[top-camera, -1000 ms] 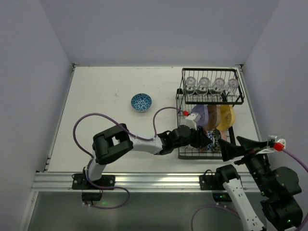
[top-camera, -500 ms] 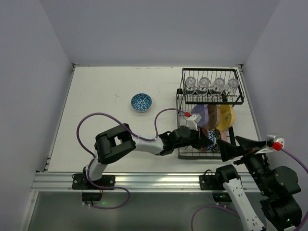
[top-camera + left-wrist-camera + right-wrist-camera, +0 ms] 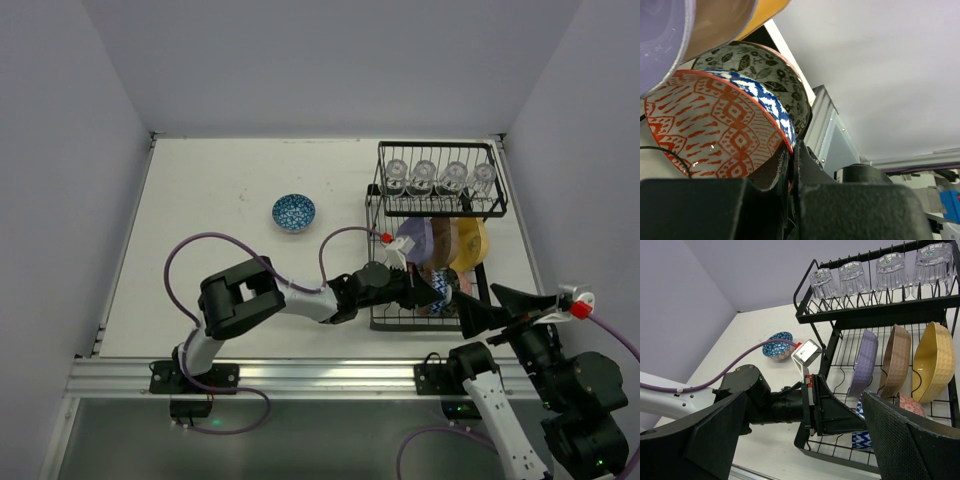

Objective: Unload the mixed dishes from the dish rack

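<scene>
The black wire dish rack (image 3: 372, 215) stands at the right of the table. Several clear glasses (image 3: 422, 176) sit upside down on its upper shelf. On the lower tier a lavender bowl (image 3: 864, 362), a brown bowl (image 3: 894, 360) and a yellow bowl (image 3: 935, 362) stand on edge. My left gripper (image 3: 792, 150) reaches into the lower tier and is shut on the rim of a bowl (image 3: 715, 130), orange-patterned inside and blue and white outside. A leaf-patterned bowl (image 3: 765, 75) stands just behind it. My right gripper (image 3: 802, 405) hovers open in front of the rack, holding nothing.
A blue patterned bowl (image 3: 293, 211) sits upright on the white table left of the rack. The left arm's purple cable (image 3: 190, 250) loops over the table. Walls close in the back and both sides. A metal rail (image 3: 300, 375) runs along the near edge.
The left gripper has closed onto the rim of the orange and blue bowl after sliding slightly deeper into the rack. The right arm has barely moved.
</scene>
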Tool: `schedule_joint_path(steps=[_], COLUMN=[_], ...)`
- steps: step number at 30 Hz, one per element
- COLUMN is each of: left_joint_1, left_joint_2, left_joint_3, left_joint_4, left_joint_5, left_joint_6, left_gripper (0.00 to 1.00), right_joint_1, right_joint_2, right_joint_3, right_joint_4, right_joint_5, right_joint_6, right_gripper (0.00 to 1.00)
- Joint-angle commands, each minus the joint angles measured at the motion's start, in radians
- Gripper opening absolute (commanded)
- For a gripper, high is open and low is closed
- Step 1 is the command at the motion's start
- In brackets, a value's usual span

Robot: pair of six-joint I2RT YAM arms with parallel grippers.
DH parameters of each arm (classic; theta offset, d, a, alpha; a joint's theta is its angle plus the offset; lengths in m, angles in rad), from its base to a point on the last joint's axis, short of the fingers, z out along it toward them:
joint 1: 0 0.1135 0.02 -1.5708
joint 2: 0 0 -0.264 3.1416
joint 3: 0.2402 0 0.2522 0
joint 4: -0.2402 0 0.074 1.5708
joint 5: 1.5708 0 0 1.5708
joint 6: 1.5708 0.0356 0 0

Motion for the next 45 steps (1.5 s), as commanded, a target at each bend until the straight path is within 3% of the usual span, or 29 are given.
schedule_joint_path(steps=[1, 33, 35, 41, 45], left_joint_1=[0.001, -0.039, -0.045, -0.099, -0.104], left_joint_2=[0.004, -0.214, -0.258, -0.447, -0.574], left_joint_3=[-0.019, -0.147, -0.16, -0.181, -0.191], left_joint_4=[0.193, 0.33, 0.282, -0.098, -0.429], left_joint_5=[0.05, 0.049, 0.0, -0.244, -0.404], left_joint_6=[-0.03, 0.117, 0.14, 0.293, 0.306], left_gripper=[0.0, 0.0, 0.0, 0.0, 0.0], right_joint_1=[0.002, 0.001, 0.001, 0.001, 0.001], right_joint_2=[-0.007, 0.034, 0.034, 0.048, 0.053], right_joint_3=[0.006, -0.007, -0.002, 0.033, 0.046], right_joint_4=[0.029, 0.032, 0.028, 0.003, -0.003], right_joint_5=[-0.003, -0.008, -0.002, 0.036, 0.043], right_joint_6=[-0.01, -0.012, -0.012, -0.033, -0.044], right_gripper=[0.99, 0.99, 0.99, 0.99, 0.99])
